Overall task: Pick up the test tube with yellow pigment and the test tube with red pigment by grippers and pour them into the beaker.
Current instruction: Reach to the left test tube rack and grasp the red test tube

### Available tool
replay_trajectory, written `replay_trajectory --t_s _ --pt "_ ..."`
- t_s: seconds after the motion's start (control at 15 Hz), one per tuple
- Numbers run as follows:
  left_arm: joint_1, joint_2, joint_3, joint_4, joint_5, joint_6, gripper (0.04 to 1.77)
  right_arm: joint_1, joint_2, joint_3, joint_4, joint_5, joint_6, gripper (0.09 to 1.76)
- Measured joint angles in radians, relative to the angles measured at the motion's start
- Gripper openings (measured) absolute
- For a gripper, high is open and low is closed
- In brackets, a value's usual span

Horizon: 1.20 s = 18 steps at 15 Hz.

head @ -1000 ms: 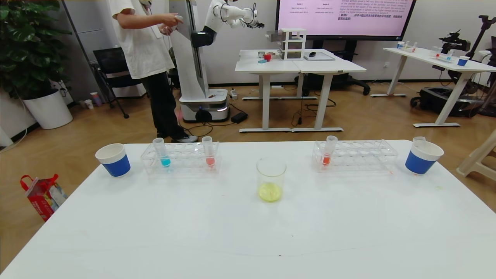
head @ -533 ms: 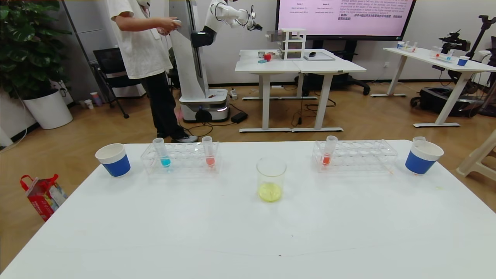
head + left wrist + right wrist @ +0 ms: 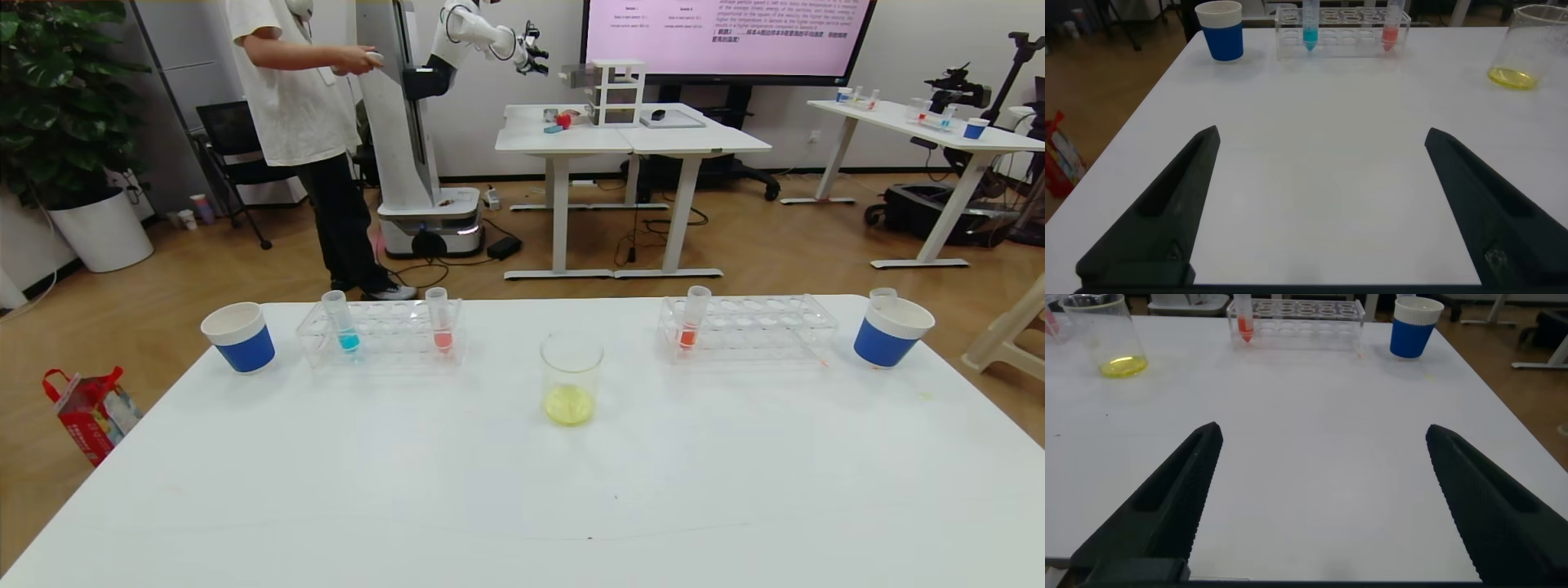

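The beaker (image 3: pixel 571 376) stands mid-table with yellow liquid in its bottom; it also shows in the left wrist view (image 3: pixel 1527 49) and the right wrist view (image 3: pixel 1102 339). One test tube with red pigment (image 3: pixel 439 320) stands in the left rack (image 3: pixel 380 335), another (image 3: pixel 692 318) in the right rack (image 3: pixel 751 327). No tube holding yellow liquid shows. My left gripper (image 3: pixel 1323 135) and right gripper (image 3: pixel 1324 429) are open and empty, low over the near part of the table, out of the head view.
A blue-liquid tube (image 3: pixel 341 322) stands in the left rack. Blue-and-white paper cups stand at the far left (image 3: pixel 239 336) and far right (image 3: pixel 891 331); a clear tube rim (image 3: pixel 882 296) pokes up at the right cup's far side. The white table (image 3: pixel 522 490) ends close by.
Nothing on the table has moved. In the background, the other robot's arm has shifted a little.
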Motion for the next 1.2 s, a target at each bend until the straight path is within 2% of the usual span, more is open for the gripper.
replay_trajectory --t_s 0.47,0.6,0.73,0.87,1.07,1.2 --pt "-0.004 0.069 -0.001 0.001 -0.02 0.039 1.75 0.0 0.0 0.0 0.0 0.0 0.0 1.74" --pt "-0.003 0.045 -0.018 0.002 -0.025 0.034 1.75 0.0 0.0 0.0 0.0 0.0 0.0 1.74" --pt "-0.002 0.029 -0.106 0.0 -0.05 0.024 1.75 0.0 0.0 0.0 0.0 0.0 0.0 1.74" --pt "-0.004 0.083 -0.199 -0.008 -0.061 0.015 1.75 0.0 0.0 0.0 0.0 0.0 0.0 1.74" --pt "-0.02 0.252 -0.329 -0.043 -0.066 -0.007 1.75 0.0 0.0 0.0 0.0 0.0 0.0 1.74" --pt "-0.025 0.404 -0.378 -0.161 -0.067 -0.013 1.75 0.0 0.0 0.0 0.0 0.0 0.0 1.74"
